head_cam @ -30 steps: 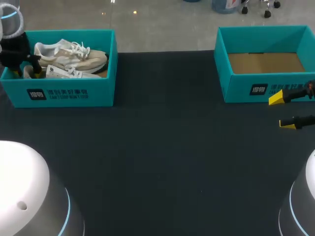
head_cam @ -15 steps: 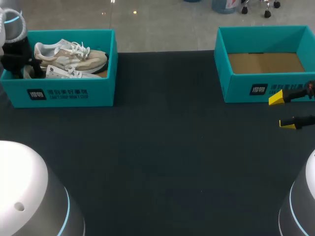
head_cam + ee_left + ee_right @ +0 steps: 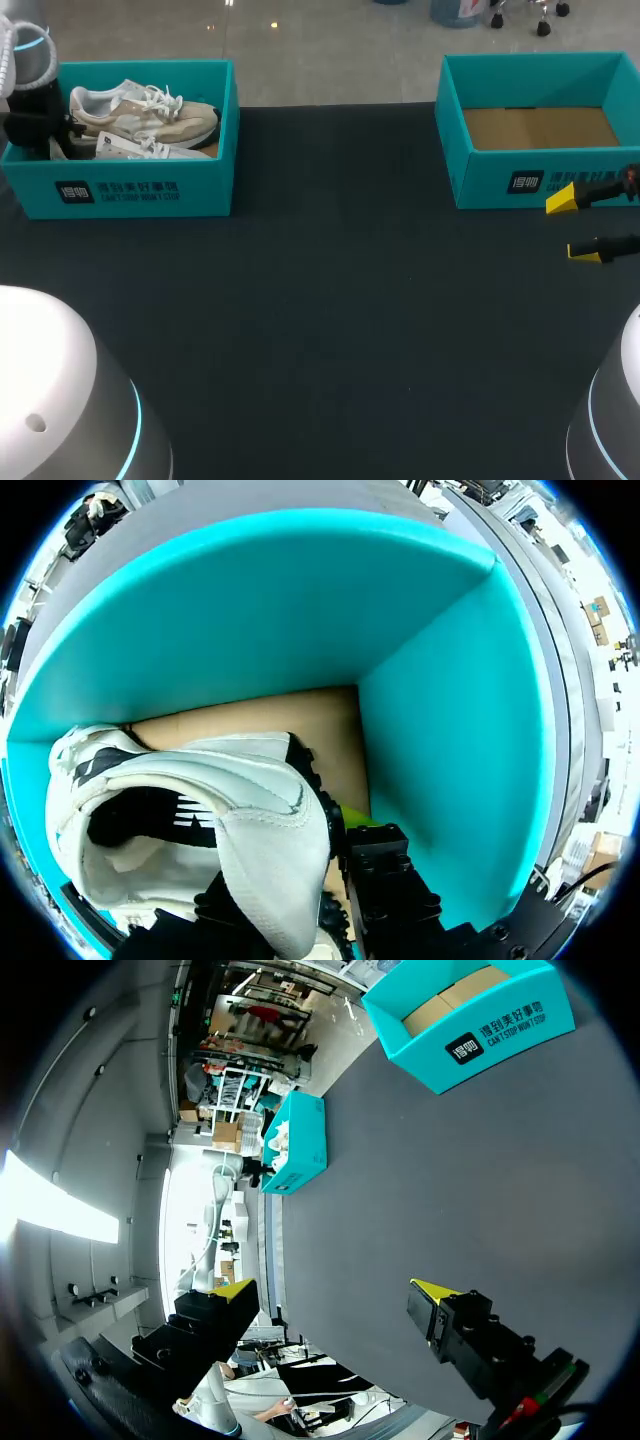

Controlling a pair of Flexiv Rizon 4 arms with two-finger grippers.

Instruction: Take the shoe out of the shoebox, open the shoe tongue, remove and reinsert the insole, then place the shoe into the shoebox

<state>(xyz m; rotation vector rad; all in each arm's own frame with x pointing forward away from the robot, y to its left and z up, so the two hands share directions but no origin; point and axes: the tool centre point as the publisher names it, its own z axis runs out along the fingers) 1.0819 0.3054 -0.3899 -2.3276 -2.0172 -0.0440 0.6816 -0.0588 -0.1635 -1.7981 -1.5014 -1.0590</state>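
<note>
The left teal shoebox (image 3: 150, 190) holds two shoes: a beige one (image 3: 150, 115) at the back and a white one (image 3: 140, 148) in front. My left gripper (image 3: 48, 138) reaches into the box's left end. In the left wrist view the white shoe's (image 3: 200, 790) heel wall sits between the fingers of the left gripper (image 3: 300, 870), which is shut on it. One yellow tip (image 3: 355, 815) shows outside the heel, near the box wall (image 3: 440, 680); the other finger is mostly hidden inside the shoe. My right gripper (image 3: 582, 225) (image 3: 335, 1290) hangs open over the mat with nothing in it.
A second teal box (image 3: 540, 185) (image 3: 470, 1030) with a bare cardboard floor stands at the back right, just behind the right gripper. Dark mat (image 3: 330, 320) lies between the two boxes. The left shoebox (image 3: 295, 1145) shows far off in the right wrist view.
The left gripper's fingers have closed on the white shoe's heel at the box's left end, and the wrist has shifted slightly. The right arm has not moved.
</note>
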